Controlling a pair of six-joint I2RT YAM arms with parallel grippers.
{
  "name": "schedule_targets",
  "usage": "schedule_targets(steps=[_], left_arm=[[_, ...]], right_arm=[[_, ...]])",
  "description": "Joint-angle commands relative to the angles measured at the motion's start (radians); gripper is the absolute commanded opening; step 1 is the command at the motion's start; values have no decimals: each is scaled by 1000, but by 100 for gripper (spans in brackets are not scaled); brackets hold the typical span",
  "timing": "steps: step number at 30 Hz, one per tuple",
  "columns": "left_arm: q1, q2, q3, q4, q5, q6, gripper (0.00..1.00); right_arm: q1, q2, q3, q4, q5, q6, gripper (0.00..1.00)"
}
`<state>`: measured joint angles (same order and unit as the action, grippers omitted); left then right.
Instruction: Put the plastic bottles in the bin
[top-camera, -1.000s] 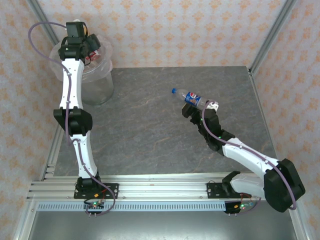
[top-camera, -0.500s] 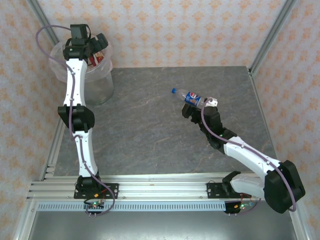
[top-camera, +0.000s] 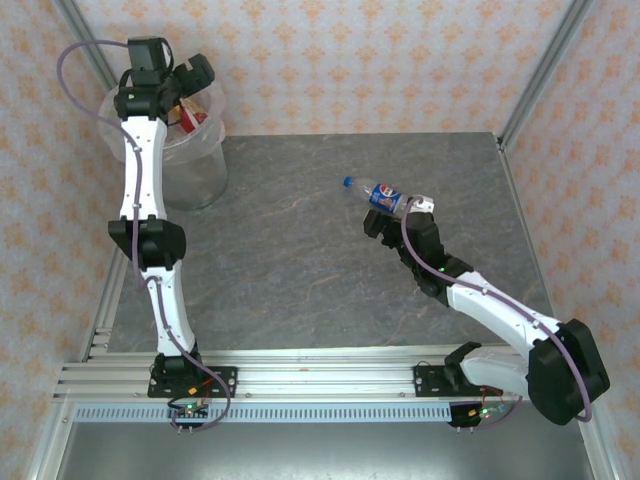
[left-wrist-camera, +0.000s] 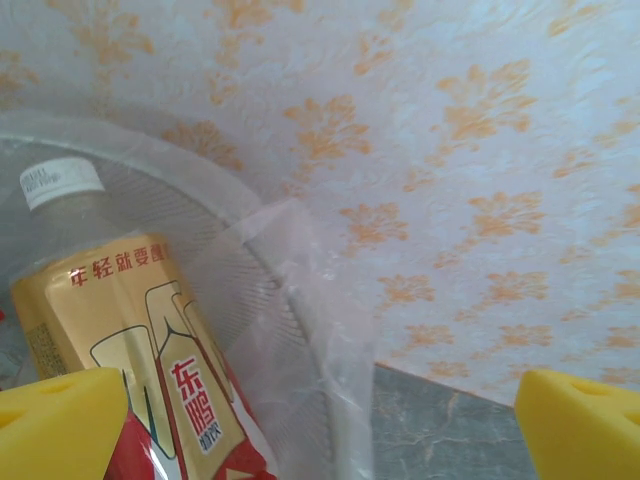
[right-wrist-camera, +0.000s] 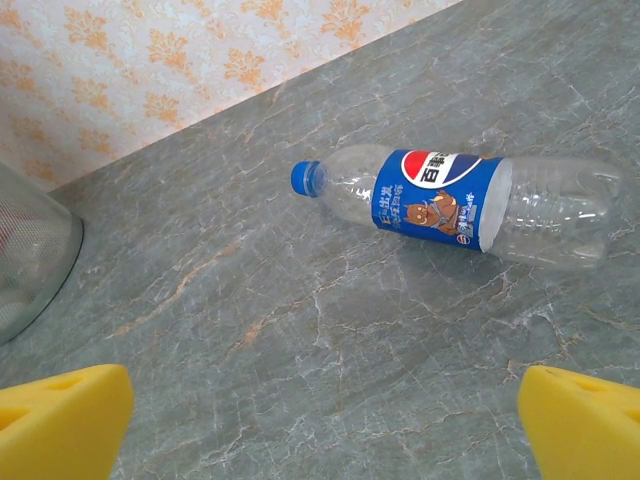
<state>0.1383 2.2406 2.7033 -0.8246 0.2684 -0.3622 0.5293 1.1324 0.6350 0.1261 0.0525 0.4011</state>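
From my seat, the left gripper (top-camera: 192, 82) hangs over the bin (top-camera: 200, 170) at the table's (top-camera: 300, 270) far left corner. On its wrist camera the gripper (left-wrist-camera: 320, 430) is spread wide, its yellow pads (left-wrist-camera: 60, 425) out at the frame edges with nothing pinched between them. Below it I see the bin's bagged rim (left-wrist-camera: 255, 215) and, inside, a gold-label bottle (left-wrist-camera: 110, 330) leaning against the wall; from above, the same bottle (top-camera: 190, 112) peeks over the rim.

The right gripper (top-camera: 392, 220) sits mid-table, just beside the blue-label bottle (top-camera: 386, 196). Its wrist camera shows that gripper (right-wrist-camera: 320, 430) also spread, holding nothing. The bottle (right-wrist-camera: 440, 200) lies on its side on the table (right-wrist-camera: 300, 340) ahead of the pads (right-wrist-camera: 585, 425), not between them, its blue cap (right-wrist-camera: 308, 178) pointing left toward the bin (right-wrist-camera: 30, 250), which stands well apart from it.
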Motion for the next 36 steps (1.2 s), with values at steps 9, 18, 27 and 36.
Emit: schedule_targets(steps=[9,18,27,36], left_arm=[[1,-203,-176,-8,109,0,100],[-33,-457,-519,134,121,18,100],[-138,-608,-760,265,106,-24,100],[-175,-738,-997,346,121,-129,100]], right_arm=[[-56,69,103,-71,-62,-200,99],[-167,201,214,-189,-179,-396,99],[-314,352,365,-358,-282,-748,99],[-363,644,649,-685,-299,-1063,99]])
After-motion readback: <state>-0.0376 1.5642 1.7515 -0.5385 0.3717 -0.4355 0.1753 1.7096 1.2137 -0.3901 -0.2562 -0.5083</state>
